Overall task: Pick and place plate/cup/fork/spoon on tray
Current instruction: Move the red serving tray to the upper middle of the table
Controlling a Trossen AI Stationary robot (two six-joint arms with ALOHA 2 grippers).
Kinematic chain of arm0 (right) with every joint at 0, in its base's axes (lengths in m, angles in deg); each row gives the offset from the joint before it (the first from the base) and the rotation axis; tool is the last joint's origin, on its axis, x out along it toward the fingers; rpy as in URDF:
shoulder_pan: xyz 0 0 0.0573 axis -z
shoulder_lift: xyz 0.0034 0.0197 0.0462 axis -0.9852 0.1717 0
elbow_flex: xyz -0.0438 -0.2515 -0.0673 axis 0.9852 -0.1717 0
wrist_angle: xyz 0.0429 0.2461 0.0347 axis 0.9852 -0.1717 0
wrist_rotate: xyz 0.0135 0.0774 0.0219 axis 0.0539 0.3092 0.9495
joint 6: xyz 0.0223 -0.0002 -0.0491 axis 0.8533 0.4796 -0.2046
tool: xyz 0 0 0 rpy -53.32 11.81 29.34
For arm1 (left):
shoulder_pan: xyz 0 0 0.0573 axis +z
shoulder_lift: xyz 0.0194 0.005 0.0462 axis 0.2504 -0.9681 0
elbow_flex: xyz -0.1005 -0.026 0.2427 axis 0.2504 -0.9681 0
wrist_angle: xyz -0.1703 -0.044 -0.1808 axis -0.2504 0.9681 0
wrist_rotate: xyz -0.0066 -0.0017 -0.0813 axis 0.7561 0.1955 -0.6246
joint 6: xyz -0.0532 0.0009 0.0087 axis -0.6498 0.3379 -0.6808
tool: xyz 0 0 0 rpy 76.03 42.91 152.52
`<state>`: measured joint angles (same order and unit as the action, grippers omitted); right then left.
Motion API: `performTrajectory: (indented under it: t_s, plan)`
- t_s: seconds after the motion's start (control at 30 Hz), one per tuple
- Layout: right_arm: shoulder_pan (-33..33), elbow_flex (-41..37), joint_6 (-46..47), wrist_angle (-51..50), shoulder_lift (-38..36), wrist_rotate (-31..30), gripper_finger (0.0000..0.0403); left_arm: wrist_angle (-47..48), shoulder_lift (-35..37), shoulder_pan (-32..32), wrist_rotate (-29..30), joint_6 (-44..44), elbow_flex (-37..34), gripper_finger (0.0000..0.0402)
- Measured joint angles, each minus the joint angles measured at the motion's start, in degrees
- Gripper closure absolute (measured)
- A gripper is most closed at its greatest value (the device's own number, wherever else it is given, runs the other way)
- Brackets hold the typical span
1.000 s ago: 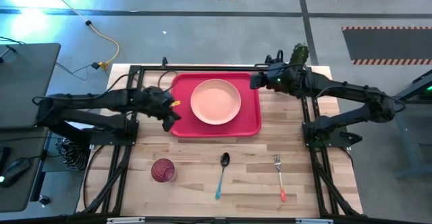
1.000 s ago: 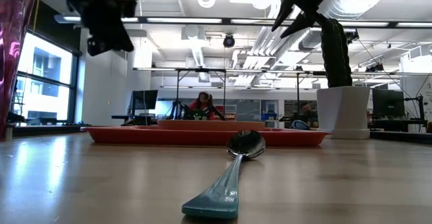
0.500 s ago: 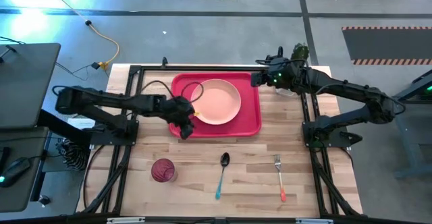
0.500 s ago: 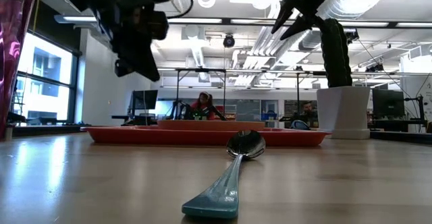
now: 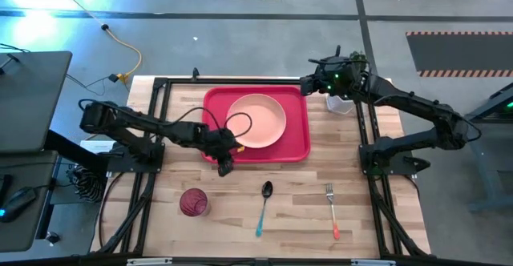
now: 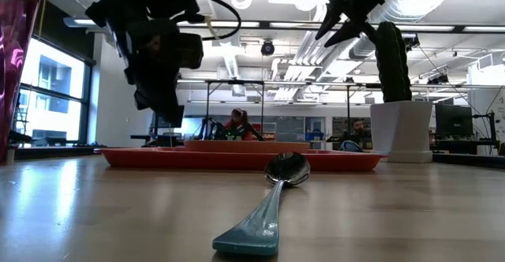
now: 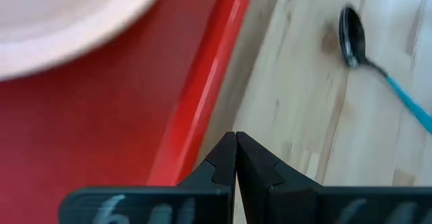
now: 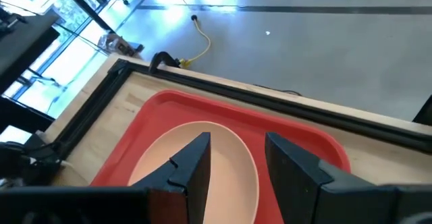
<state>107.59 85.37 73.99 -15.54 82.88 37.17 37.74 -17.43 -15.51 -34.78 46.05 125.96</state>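
I had the left gripper over the front left corner of the large red rectangular tray, its fingers pressed together on nothing. The round peach-pink plate sat in that tray. My right gripper hung spread apart above the tray's far right corner. On bare wood nearer me lay the translucent magenta cup, teal-handled spoon and orange-handled fork.
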Motion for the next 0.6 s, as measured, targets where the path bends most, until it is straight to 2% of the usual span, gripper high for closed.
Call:
performTrajectory:
  t_s: [0.17, 0.6]
  plan:
    - [1.09, 0.0, -1.9, 0.0, 0.02, 1.72, 0.0272, -0.68, -1.94, -1.83, -0.02, -0.35, 0.0, 0.0401]
    - [1.16, 0.0, -4.87, -0.02, 0.02, 2.13, 0.0272, -1.73, -8.82, -1.73, -2.98, -1.6, 0.0, 0.0401]
